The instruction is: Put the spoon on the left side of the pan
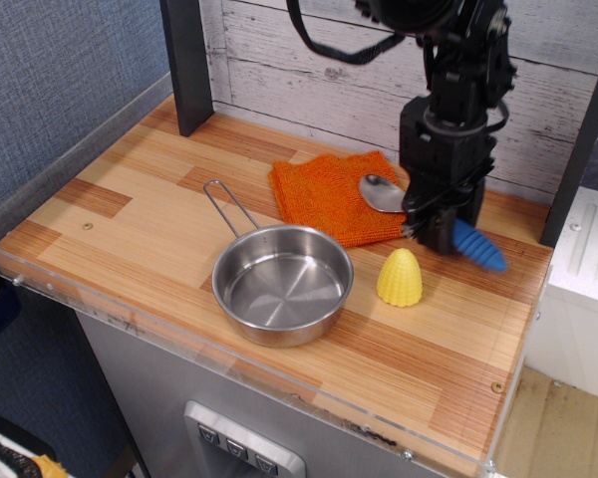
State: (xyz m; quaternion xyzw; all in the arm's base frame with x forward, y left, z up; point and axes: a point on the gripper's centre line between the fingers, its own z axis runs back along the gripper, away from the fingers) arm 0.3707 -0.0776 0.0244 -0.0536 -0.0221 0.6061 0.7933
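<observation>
The gripper [441, 231] appears clenched on the spoon [424, 214] at mid-handle, right of the pan [282, 285] and behind the yellow corn cone [400, 277]. Its long axis runs bowl-left over the orange cloth [334, 195]; the goal lies across the pan.

place: lab test bench | cues: wooden tabletop [130, 214]; plank backdrop [279, 60]; acrylic edge guard [229, 363]

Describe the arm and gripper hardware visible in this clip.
The arm is matte black with blocky, boxy segments, and a black cable loops off its upper part. The gripper is black too, a squarish housing tapering to short dark fingers. No markings are legible.
</observation>
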